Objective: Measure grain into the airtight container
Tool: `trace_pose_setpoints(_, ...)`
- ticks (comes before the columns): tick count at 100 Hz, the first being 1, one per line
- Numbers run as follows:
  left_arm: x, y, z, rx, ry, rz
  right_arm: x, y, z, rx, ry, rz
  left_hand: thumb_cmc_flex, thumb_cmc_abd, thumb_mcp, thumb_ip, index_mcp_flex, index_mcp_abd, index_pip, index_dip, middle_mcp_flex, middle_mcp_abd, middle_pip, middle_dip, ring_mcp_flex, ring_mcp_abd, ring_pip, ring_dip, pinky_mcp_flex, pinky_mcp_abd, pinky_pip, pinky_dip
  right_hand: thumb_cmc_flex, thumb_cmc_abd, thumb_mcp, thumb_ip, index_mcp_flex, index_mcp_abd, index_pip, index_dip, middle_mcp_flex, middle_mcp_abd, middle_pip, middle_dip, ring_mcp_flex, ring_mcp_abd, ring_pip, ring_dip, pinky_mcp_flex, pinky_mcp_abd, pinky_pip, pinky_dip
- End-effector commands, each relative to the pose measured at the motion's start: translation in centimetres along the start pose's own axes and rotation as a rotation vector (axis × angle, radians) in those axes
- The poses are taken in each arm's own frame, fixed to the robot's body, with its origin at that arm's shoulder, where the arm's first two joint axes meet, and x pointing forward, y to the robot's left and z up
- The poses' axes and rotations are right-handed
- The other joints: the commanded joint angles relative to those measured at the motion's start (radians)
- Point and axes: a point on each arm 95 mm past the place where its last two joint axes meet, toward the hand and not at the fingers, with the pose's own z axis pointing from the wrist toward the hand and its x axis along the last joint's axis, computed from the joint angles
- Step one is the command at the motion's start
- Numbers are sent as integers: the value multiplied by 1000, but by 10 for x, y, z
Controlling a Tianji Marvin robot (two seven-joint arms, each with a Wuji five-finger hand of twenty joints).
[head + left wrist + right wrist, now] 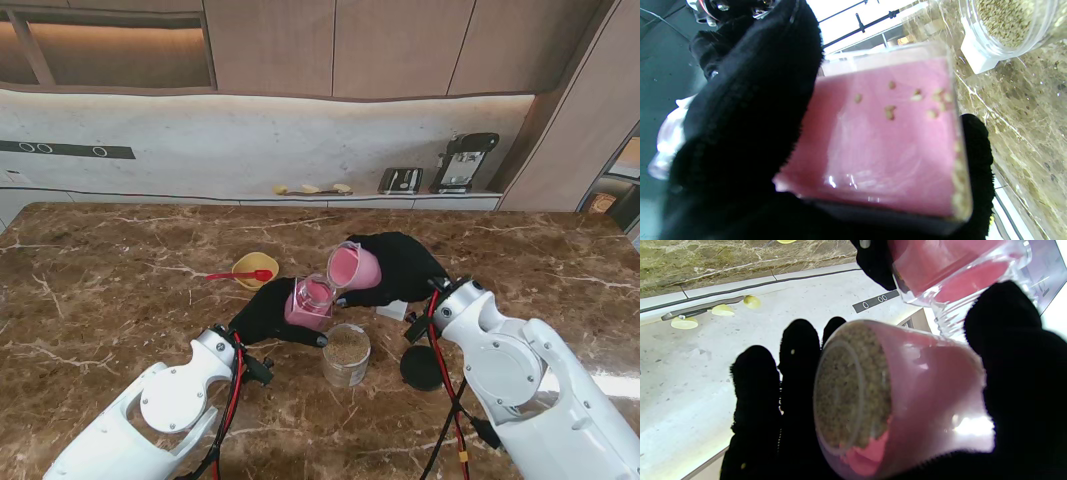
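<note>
A brown marble counter (120, 300) fills the view from the stand, with two white robot arms rising from the near corners, each ending in a black-gloved hand. The left hand (268, 312) is wrapped around a square pink container (310, 304) with clear walls, holding it well above the counter near the middle. The left wrist view shows a few grains scattered on its pink inner wall and more gathered along one edge. The right hand (398, 268) is clamped around a round pink cup (352, 267), tipped on its side so its mouth points toward the square container, the two almost touching. The right wrist view shows the cup (893, 400) packed with brownish grain. Just nearer to me stands a clear round jar (346, 354) filled with grain, open at the top. A black round lid (421, 368) lies on the counter to its right. Farther left sits a small yellow bowl (256, 266) with a red spoon (240, 275) resting across it.
</note>
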Motion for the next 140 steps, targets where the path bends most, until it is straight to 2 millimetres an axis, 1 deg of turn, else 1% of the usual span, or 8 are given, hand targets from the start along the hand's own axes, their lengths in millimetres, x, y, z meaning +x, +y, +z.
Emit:
trace_pose_setpoints(1, 3, 2, 0, -4, 6, 0, 0, -2, -1, 26, 4, -14, 270, 592, 242, -9, 226, -198, 400, 23, 57, -93, 112, 30, 93, -70, 184, 46, -3, 8, 22, 16, 239, 290, 201, -40, 84, -146, 75, 8, 100, -108, 177, 59, 53, -86, 63, 26, 9, -21, 52, 8)
trace_pose_setpoints(49, 5, 0, -2, -15, 5, 14, 5, 7, 4, 84, 79, -222, 272, 594, 239, -8, 225, -196, 399, 23, 55, -93, 113, 30, 91, -72, 184, 47, -7, 6, 21, 17, 232, 290, 207, -43, 87, -156, 72, 4, 109, -120, 177, 66, 63, -96, 62, 33, 17, -29, 53, 8)
trace_pose_setpoints(85, 6, -1, -2, -22, 9, 30, 16, 13, 13, 136, 117, -342, 272, 594, 237, -8, 224, -197, 397, 22, 56, -93, 113, 30, 91, -70, 185, 48, -8, 6, 22, 18, 221, 290, 215, -46, 88, -157, 71, 3, 123, -129, 187, 78, 79, -107, 72, 46, 36, -33, 58, 11)
trace_pose_setpoints(117, 7, 0, -2, -22, 16, 30, 25, 19, 17, 172, 139, -481, 270, 593, 237, -8, 225, -199, 398, 23, 56, -94, 113, 30, 93, -71, 185, 47, -7, 6, 23, 18, 211, 292, 221, -49, 92, -164, 70, 4, 140, -140, 205, 91, 95, -122, 92, 63, 51, -38, 70, 18)
trace_pose_setpoints(140, 6, 2, -1, -24, 17, 34, 30, 18, 18, 179, 124, -548, 271, 593, 239, -9, 224, -198, 398, 23, 57, -93, 113, 30, 94, -70, 185, 47, -7, 6, 23, 18, 206, 294, 227, -46, 94, -162, 69, 6, 153, -144, 222, 96, 108, -128, 119, 82, 66, -42, 92, 30)
